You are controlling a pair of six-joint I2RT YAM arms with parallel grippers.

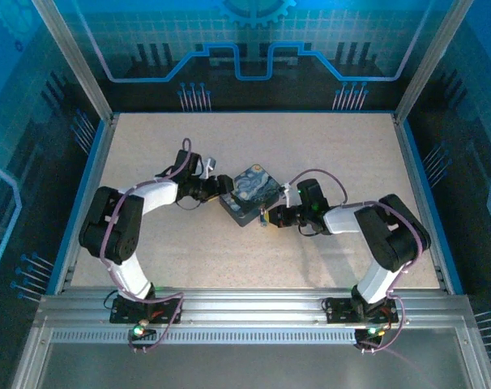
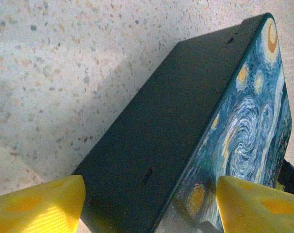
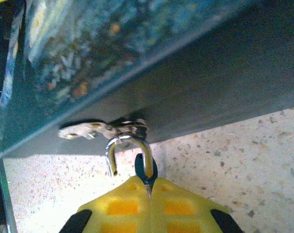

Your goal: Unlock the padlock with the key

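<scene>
Dark blue swirl-painted tin (image 1: 249, 194) near the middle of a speckled beige table (image 1: 335, 150).

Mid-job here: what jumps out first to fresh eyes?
The swirl-painted blue tin sits mid-table, both arms angled toward it. In the right wrist view, the padlock is hooked through the tin's hasp, one shackle leg free, its body pinched in the right jaws.

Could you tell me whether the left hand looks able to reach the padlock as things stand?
Probably not: the left hand straddles the tin, while the padlock hangs at the tin's far side, pinched in the right hand, so the tin itself blocks the way.
</scene>
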